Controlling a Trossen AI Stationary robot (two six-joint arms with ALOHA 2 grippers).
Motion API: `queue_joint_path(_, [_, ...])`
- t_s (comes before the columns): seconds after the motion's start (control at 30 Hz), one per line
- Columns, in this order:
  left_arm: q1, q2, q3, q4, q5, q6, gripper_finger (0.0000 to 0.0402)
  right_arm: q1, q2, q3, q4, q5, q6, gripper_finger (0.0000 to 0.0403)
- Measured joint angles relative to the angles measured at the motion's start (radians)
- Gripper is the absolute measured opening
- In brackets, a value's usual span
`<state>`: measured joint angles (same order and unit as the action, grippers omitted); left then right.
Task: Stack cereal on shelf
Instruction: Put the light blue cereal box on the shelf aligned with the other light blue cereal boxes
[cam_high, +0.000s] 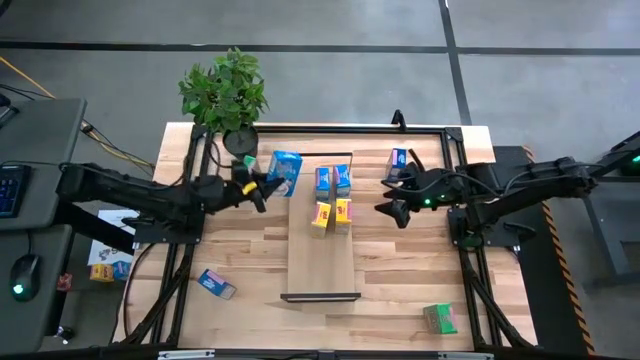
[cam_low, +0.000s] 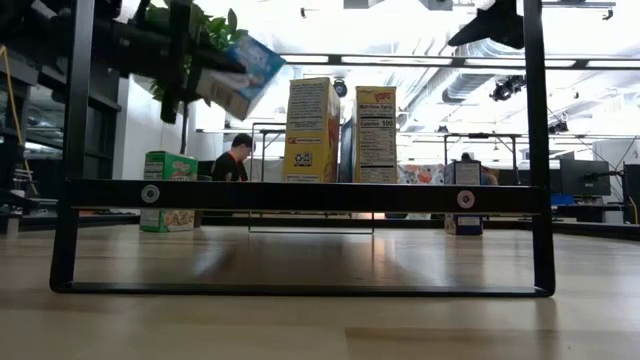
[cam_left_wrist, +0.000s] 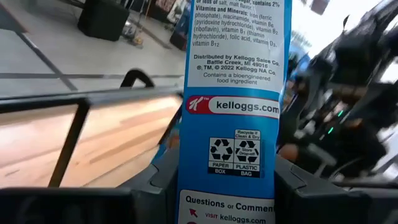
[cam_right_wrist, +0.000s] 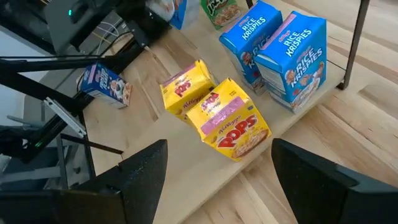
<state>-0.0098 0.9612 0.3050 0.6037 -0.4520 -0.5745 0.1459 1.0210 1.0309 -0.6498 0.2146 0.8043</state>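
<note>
L pincer (cam_high: 262, 190) was clamped on a blue cereal box (cam_high: 284, 171), held in the air at 10 o'clock off the shelf (cam_high: 322, 268). R pincer (cam_high: 397, 207) hung agape, empty, at 3 o'clock. Box prob. light, crushable; grip narrow sides.

Level across the wooden counter (cam_low: 320, 320): black shelf bracket (cam_low: 300, 195) spanning the foreground. Behind its bar, two upright yellow cereal boxes (cam_low: 312, 130) side by side. Upper left, a blue box (cam_low: 243, 75) tilted, held aloft beside plant leaves (cam_low: 215, 30). Green box (cam_low: 168, 190) standing left; person (cam_low: 232, 160) seated beyond.
</note>
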Motion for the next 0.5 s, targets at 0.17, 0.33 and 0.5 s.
queue_joint_path(0.17, [-0.059,0.12,0.0,0.003,-0.106,0.043,0.0133,0.0,0.023,0.0,0.06,0.0,0.017,0.028])
queue_joint_path(0.33, [-0.054,0.259,0.0,0.026,-0.229,0.048,0.0133,0.0,0.026,0.0,0.146,0.007,0.069,0.028])
queue_joint_path(0.5, [-0.032,0.37,0.0,0.148,-0.166,0.076,0.0134,0.0,0.026,0.001,0.19,0.04,0.086,0.028])
